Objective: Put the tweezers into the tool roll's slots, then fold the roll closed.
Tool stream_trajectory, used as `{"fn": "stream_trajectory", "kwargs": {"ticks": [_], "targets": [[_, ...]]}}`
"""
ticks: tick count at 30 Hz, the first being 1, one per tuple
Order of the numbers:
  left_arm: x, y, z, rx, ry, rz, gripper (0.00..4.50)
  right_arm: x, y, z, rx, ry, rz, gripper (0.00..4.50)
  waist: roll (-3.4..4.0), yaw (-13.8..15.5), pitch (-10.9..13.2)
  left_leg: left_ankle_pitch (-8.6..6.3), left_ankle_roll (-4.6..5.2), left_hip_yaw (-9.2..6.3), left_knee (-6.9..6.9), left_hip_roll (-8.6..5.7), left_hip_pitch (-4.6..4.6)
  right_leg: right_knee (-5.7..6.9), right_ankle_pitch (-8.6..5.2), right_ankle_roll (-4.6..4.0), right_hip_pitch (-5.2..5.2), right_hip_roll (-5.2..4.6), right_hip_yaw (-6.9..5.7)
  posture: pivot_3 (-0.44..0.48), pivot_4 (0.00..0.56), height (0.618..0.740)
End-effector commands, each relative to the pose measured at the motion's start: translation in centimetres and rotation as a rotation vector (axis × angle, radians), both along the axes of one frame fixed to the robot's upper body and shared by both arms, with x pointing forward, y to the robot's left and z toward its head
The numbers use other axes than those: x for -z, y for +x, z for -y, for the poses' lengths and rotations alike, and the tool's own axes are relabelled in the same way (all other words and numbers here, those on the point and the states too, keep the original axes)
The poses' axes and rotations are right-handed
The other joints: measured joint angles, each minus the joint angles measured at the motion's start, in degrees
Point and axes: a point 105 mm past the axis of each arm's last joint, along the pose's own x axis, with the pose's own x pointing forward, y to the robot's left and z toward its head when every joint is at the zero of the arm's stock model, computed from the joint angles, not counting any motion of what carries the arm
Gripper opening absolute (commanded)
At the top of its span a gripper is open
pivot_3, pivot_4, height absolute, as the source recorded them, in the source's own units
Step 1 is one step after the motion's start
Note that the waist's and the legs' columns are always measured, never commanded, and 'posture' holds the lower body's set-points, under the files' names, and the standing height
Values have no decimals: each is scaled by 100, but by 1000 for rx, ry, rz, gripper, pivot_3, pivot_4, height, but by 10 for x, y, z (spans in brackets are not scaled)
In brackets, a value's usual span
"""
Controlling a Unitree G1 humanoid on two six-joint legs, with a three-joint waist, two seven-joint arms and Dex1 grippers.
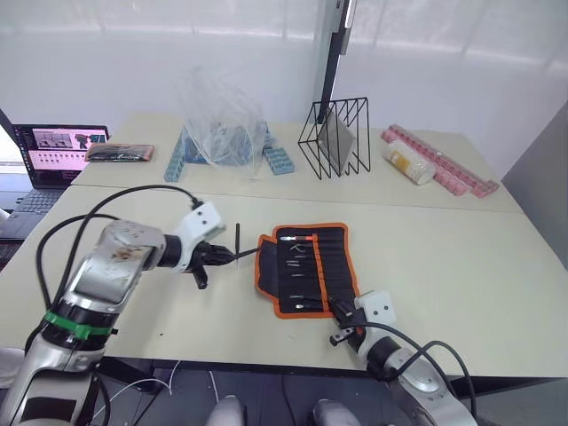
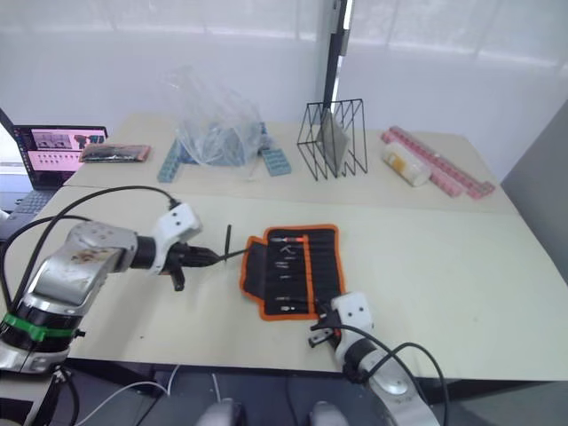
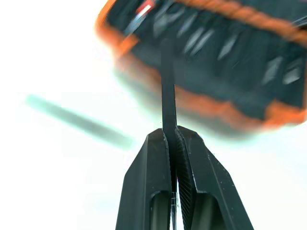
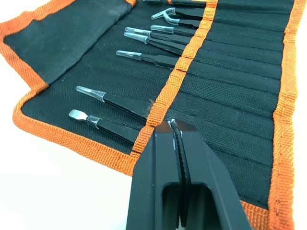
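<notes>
L gripper (image 1: 213, 255) pinches tweezers (image 1: 245, 255) — roll (image 1: 306, 268) unlabelled.

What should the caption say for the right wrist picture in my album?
Right gripper resting empty over the orange binding of the open tool roll, with tweezers tucked in its slots.

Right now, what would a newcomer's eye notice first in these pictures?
The tool roll lies open mid-table, its orange binding bright against the pale top. To its left, the left gripper is shut on one of the tweezers, pointed toward the roll. The right gripper is shut and empty over the roll's near edge.
</notes>
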Motion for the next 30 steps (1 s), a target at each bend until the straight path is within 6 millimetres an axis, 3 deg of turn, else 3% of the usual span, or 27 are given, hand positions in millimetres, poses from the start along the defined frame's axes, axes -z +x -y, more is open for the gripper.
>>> {"fn": "stream_trajectory", "kwargs": {"ticks": [1, 5, 13, 26, 30], "targets": [[-10, 4, -34, -195, -42, 72, 28, 50, -15, 13, 27, -80, -209, 0, -7, -5, 0, 0, 0, 0, 0, 1, 1, 1, 1, -2, 0, -1, 0, 0, 150, 705], [10, -14, -63, -323, -68, 55, 28, 49, -15, 11, 2, -80, -212, 0, -9, -11, 0, -1, -2, 0, 0, 1, 3, 3, 3, -4, 1, -9, 0, 0, 150, 705], [42, -26, -75, -411, -52, 14, 28, 49, -14, 4, -27, -75, -214, 0, -19, -5, -5, -2, -3, -3, -2, 9, 11, 4, 6, -10, 6, -16, 1, 0, 150, 705], [32, -29, -85, -392, -106, 31, 4413, 51, -16, 0, -23, -61, -224, 0, -17, -42, -6, -2, -4, -3, -11, 10, 12, 6, 8, -17, 1, -14, -1, 0, 150, 705], [31, -23, -91, -368, -109, 56, 4461, 51, -15, 0, -18, -59, -222, 0, -17, -41, -6, -2, -4, -2, -12, 10, 12, 5, 8, -18, 0, -14, -1, 0, 150, 705]]}}
